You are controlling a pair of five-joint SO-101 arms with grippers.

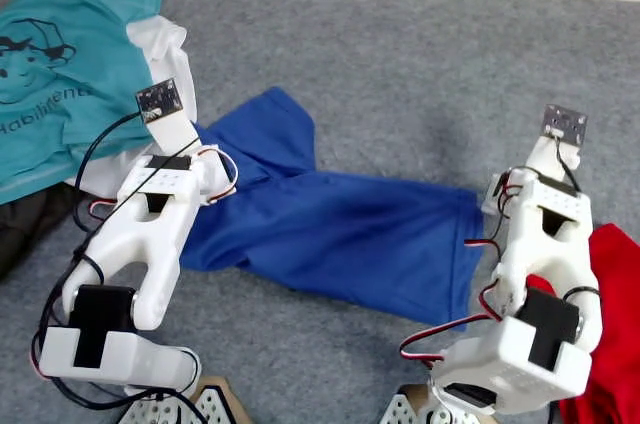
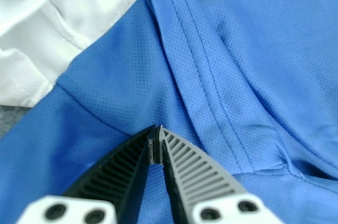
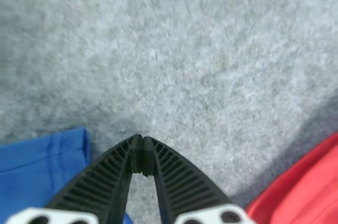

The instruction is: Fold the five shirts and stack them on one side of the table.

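- My left claw (image 2: 158,147) sits closest to the lens, its two jaws pressed together, tips down at the blue shirt (image 2: 105,102) beside a stitched seam. I can't tell whether any cloth is pinched between them.
- Far left on the worktop (image 1: 420,74), the teal shirt (image 1: 70,64) lies spread out, running off the edge of the high view.
- A dark cloth (image 1: 25,229) pokes out below the teal shirt at the left edge.
- The white shirt (image 1: 160,39) is bunched between teal and blue, touching both, partly under my left arm.
- The blue shirt lies flat across the middle, one sleeve pointing up, its body stretching from the left arm to the right arm.
- My right claw (image 3: 142,155) has its jaws together, gripping nothing, over bare grey worktop between the blue hem and the red shirt (image 3: 301,187).
- The red shirt lies far right, partly under my right arm.
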